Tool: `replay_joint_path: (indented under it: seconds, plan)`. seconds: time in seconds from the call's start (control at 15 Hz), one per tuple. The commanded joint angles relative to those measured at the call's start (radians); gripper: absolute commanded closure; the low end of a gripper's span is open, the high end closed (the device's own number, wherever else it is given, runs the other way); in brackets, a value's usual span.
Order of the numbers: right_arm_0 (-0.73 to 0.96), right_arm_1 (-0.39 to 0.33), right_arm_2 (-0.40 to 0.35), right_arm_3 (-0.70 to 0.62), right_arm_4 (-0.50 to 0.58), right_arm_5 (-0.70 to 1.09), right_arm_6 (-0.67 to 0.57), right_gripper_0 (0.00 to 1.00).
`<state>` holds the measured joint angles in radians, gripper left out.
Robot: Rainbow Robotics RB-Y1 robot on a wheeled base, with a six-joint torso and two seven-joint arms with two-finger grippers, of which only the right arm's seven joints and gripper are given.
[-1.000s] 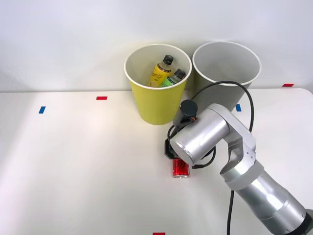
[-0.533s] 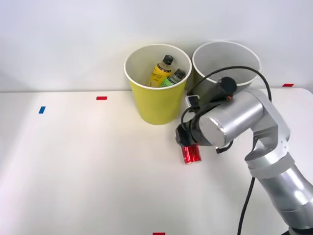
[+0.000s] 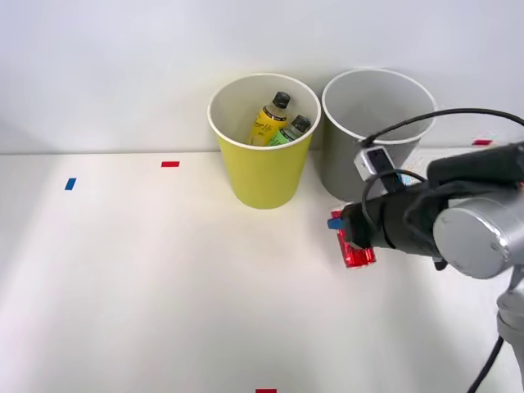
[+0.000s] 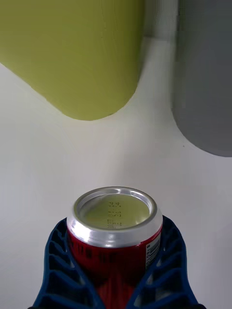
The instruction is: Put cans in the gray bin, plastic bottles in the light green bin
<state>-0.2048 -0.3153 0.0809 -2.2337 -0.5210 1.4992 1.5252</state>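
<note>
The red can (image 3: 357, 255) has left the table (image 3: 123, 278). One second ago it stood on the surface near the middle of the table, under the wrist; now the right gripper (image 3: 350, 242) carries it in the air, nearer to the back edge and to the right, close in front of the gray bin (image 3: 377, 123) but lower than its rim. This means the pick is finished and the carry to the bin is in progress. The can has yet to rise above the white rim before it can be dropped inside.

In the wrist view the two blue ribbed fingers (image 4: 60, 270) press against both sides of the can (image 4: 115, 227), so the pincer is narrow and closed around it. The silver end of the can faces the gap between the two bins.

The arm has swung to the right side of the table. The hand now points steeply down, tilted to the left, and the can sticks out tilted at its tip.

The two plastic bottles, the yellow one (image 3: 270, 120) and the green-label one (image 3: 288, 133), lie inside the light green bin (image 3: 262, 164) at the back edge, so that part of the task looks complete.
</note>
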Motion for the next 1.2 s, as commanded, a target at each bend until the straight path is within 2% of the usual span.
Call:
replay_joint_path:
  seconds: [0.07, 0.33, 0.47, 0.67, 0.87, 1.0, 1.2]
  plan:
    - [0.137, 0.004, -0.113, -0.109, -0.126, -0.099, 0.107, 1.00]
    - [0.288, 0.042, -0.314, -0.182, -0.389, -0.189, 0.339, 1.00]
    - [0.317, 0.065, -0.362, -0.182, -0.490, -0.292, 0.429, 1.00]
    - [0.323, 0.094, -0.380, -0.182, -0.588, -0.450, 0.483, 1.00]
    - [0.280, 0.093, -0.377, -0.181, -0.583, -0.547, 0.478, 1.00]
    - [0.245, 0.093, -0.377, -0.182, -0.528, -0.576, 0.461, 1.00]
    - [0.157, 0.099, -0.366, -0.176, -0.402, -0.591, 0.322, 1.00]
